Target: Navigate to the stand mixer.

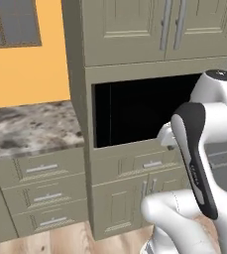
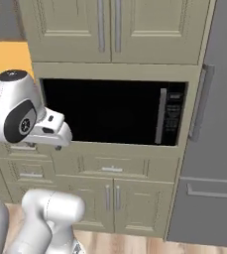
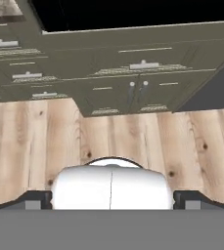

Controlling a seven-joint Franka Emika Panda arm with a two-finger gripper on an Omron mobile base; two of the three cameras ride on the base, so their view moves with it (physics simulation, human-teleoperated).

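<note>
Before built-in microwave (image 2: 110, 111) | arm folded, hand facing floor (image 3: 133, 141) | jaws state unclear

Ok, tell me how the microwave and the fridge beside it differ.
The microwave is black; the fridge is grey. The microwave sits built into the beige cabinet column, while the fridge stands far taller beside it. The microwave has one short vertical handle; the fridge has a longer one, plus a horizontal one lower down. Both are shut.
</note>
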